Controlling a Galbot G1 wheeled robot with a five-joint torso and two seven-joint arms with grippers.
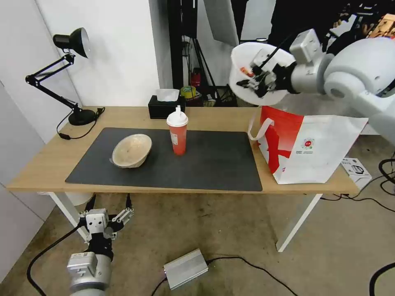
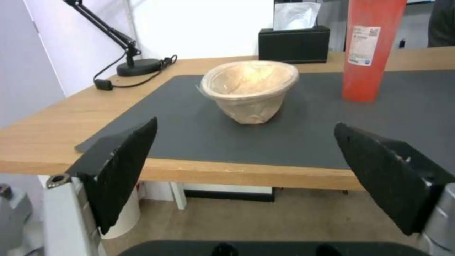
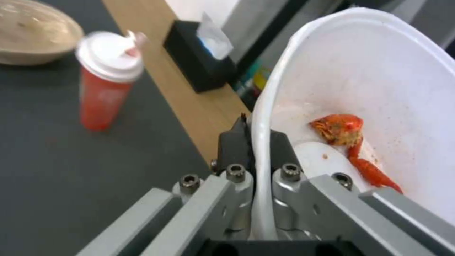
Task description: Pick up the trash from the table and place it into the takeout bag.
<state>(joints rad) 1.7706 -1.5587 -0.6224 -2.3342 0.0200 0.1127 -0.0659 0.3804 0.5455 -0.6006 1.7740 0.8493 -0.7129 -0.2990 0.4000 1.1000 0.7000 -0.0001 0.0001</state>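
Above the takeout bag [image 1: 312, 150], which stands at the right end of the tabletop [image 1: 49, 164], the right end effector [image 1: 258, 80] holds the white bowl [image 1: 247, 88] in the air, tilted, its two fingers clamped on the rim with red crayfish scraps [image 3: 351, 142] inside. On the dark grey mat [image 1: 214, 164] the beige bowl [image 1: 131, 150] lies tilted and the red drink cup [image 1: 177, 131] stands upright near it. The left end effector [image 1: 110, 205] is held level in front of the front edge of the tabletop, a little higher than the top, its fingers [image 2: 118, 167] wide apart and holding nothing.
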